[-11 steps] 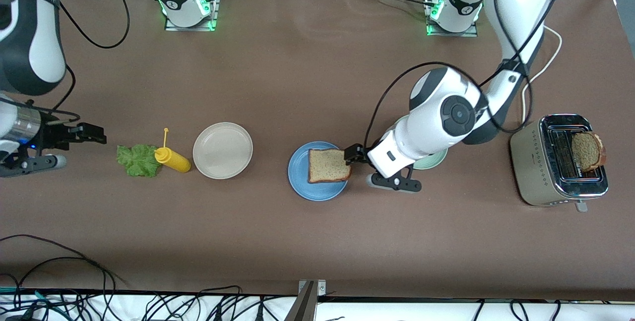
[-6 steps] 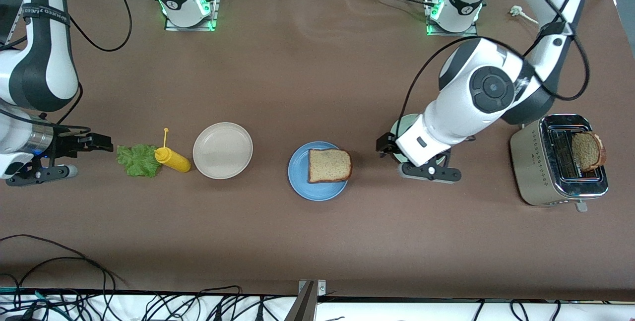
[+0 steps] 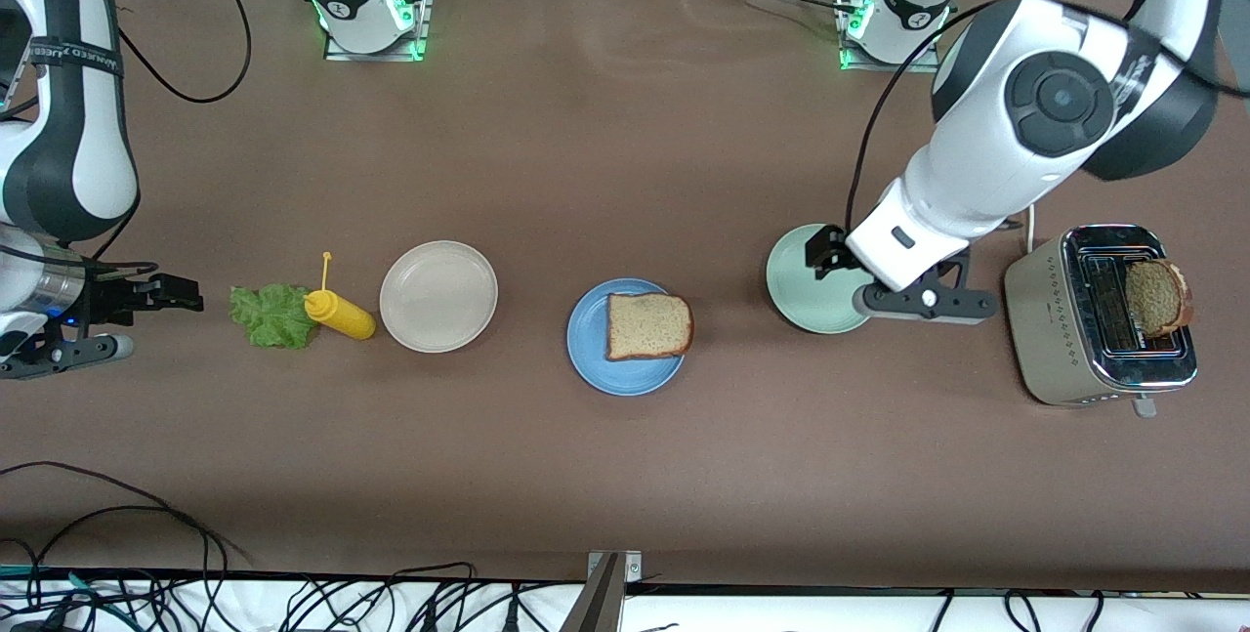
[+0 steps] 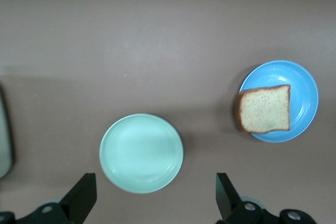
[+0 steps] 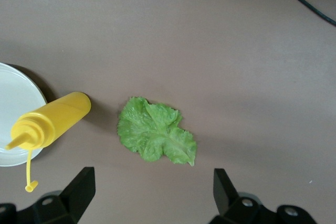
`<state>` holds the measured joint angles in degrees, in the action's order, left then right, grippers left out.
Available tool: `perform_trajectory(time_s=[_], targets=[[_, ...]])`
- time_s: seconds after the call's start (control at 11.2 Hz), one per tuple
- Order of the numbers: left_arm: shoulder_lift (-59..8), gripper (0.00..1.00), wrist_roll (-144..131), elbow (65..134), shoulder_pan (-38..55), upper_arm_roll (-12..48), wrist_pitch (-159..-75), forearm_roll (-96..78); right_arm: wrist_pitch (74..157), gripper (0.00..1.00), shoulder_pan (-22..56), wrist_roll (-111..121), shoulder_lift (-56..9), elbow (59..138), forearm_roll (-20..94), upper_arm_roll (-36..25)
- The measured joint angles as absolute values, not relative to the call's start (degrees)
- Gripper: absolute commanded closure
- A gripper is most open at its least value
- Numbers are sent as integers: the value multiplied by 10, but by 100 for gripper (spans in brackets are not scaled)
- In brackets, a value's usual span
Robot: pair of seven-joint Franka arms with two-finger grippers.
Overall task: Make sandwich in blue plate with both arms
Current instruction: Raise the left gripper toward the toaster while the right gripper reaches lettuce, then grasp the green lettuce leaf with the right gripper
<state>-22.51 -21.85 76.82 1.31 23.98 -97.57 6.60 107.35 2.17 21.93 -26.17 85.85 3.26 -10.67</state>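
The blue plate [image 3: 625, 337] sits near the middle of the table with one slice of brown bread [image 3: 647, 325] lying flat on it, shifted toward the left arm's end so that its crust overhangs the rim there. In the left wrist view the same plate [image 4: 304, 80] and slice [image 4: 264, 109] show clearly, with the pale green plate [image 4: 141, 152] well apart from them. The left gripper [image 3: 825, 251] hangs over that green plate [image 3: 803, 300], its fingers spread wide and holding nothing; its arm bends down from a raised elbow over the toaster's end of the table, the wrist angled toward the table's middle. The toaster [image 3: 1102, 316] stands at the left arm's end, a second slice of bread [image 3: 1155, 296] sticking out of its slot. Toward the right arm's end lie the beige plate [image 3: 438, 296], then the yellow squeeze bottle [image 3: 339, 314] standing upright just beside it, and the lettuce leaf [image 3: 270, 316] a short gap away from the bottle. The right gripper [image 3: 181, 295] hovers just beside the leaf, toward the table's end, forearm low and level; the right wrist view shows its fingers parted and empty with the lettuce [image 5: 156, 136] between them on the table.
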Motion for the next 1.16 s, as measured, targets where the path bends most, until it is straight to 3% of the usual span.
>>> perform_trajectory(time_s=[0.81,1.16], targets=[[-106,0,-140,772,-1,149,-860,47,1094,0,0,236,-351,861,68,-107],[-49,0,-75,828,-5,93,-851,21,1110,0,-13,253,-386,861,74,-105]])
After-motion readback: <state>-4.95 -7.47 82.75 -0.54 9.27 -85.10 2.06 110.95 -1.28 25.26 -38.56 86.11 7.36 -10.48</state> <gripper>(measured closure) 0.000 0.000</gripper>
